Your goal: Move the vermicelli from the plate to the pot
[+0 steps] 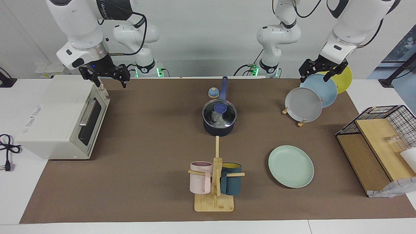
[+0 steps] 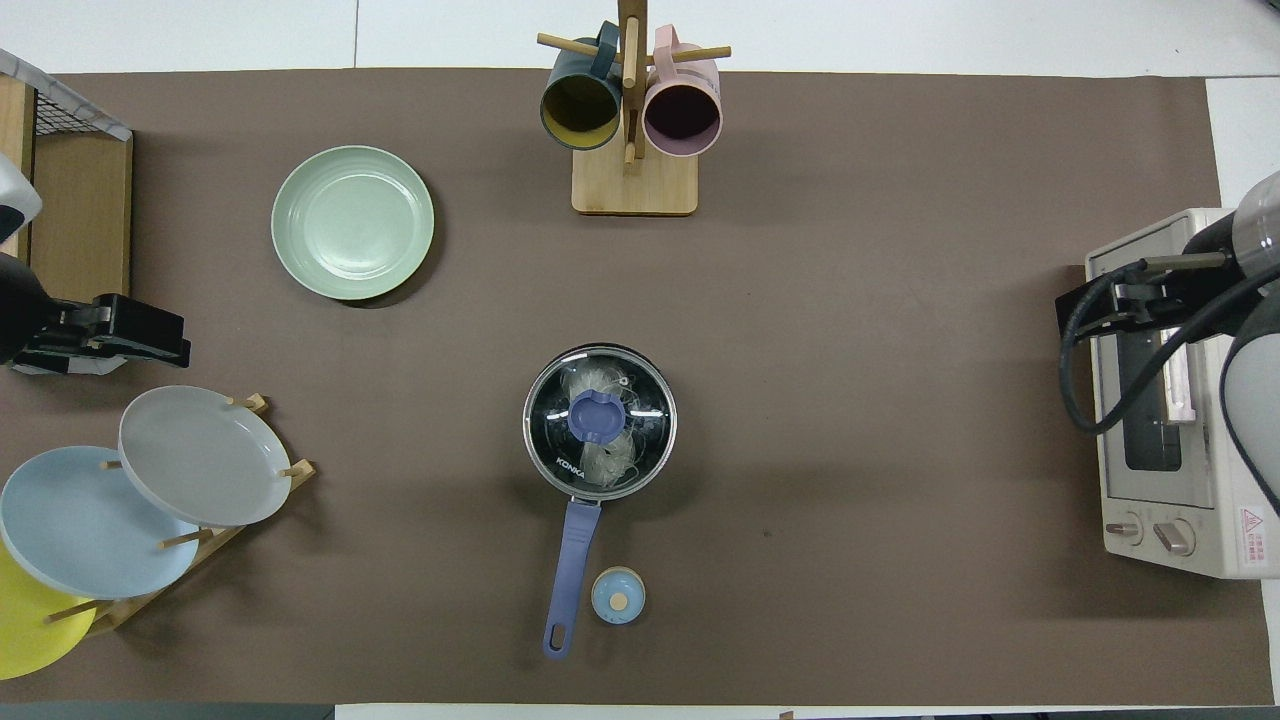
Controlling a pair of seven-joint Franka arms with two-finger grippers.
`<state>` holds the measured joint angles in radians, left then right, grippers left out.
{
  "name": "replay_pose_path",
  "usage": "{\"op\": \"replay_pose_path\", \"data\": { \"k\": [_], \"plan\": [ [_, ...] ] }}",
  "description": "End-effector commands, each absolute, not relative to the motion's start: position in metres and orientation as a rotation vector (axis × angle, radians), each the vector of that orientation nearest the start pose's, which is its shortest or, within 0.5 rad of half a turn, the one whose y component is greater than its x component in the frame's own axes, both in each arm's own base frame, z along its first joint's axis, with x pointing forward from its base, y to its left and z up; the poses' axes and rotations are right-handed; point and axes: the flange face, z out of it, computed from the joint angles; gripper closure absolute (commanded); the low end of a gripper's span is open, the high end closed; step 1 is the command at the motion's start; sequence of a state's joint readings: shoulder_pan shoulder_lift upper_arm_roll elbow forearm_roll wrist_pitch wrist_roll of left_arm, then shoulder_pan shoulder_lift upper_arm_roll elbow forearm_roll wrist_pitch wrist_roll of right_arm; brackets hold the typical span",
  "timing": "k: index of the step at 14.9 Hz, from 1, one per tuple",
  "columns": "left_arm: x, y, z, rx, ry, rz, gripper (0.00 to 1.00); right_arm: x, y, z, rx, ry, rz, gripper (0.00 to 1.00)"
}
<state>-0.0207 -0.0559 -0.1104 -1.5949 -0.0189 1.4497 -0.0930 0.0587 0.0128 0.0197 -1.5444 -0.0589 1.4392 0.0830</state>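
Note:
The dark navy pot (image 1: 218, 129) (image 2: 548, 455) stands mid-table, its long blue handle toward the robots. A glass lid (image 2: 640, 385) with a blue knob covers it. Whitish vermicelli (image 1: 217, 119) (image 2: 612, 458) shows through the lid, inside the pot. Farther out, toward the left arm's end, the mint-green plate (image 1: 291, 166) (image 2: 352, 222) lies bare. My right gripper (image 1: 110, 84) (image 2: 1105, 305) hangs open and empty over the toaster oven's corner. Open and empty as well, my left gripper (image 1: 313, 78) (image 2: 130, 335) waits above the plate rack.
A white toaster oven (image 1: 61, 117) (image 2: 1165, 400) sits at the right arm's end. A rack (image 2: 200, 535) holds grey, light blue and yellow plates. A mug tree (image 1: 214, 182) (image 2: 632, 130) stands at the table's outer edge. A small blue knob (image 1: 213, 93) lies by the pot handle. A wire basket (image 1: 377, 136) holds boards.

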Motion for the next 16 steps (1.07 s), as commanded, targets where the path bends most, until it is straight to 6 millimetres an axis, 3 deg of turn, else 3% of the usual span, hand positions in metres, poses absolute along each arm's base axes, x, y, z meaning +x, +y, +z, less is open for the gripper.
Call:
{"op": "replay_pose_path", "data": {
  "k": [1,3,9,16],
  "plan": [
    [0.516,-0.072,0.635,-3.136,0.047,0.146,0.00,0.534,0.028,0.615,-3.183,-0.016,0.182,0.00],
    [0.516,-0.072,0.635,-3.136,0.047,0.146,0.00,0.536,0.013,0.615,-3.181,0.020,0.178,0.00],
    [0.516,-0.072,0.635,-3.136,0.047,0.146,0.00,0.541,-0.008,0.622,-3.174,0.064,0.141,0.00],
    [0.516,-0.072,0.635,-3.136,0.047,0.146,0.00,0.541,-0.012,0.629,-3.133,0.069,0.096,0.00]
  ]
}}
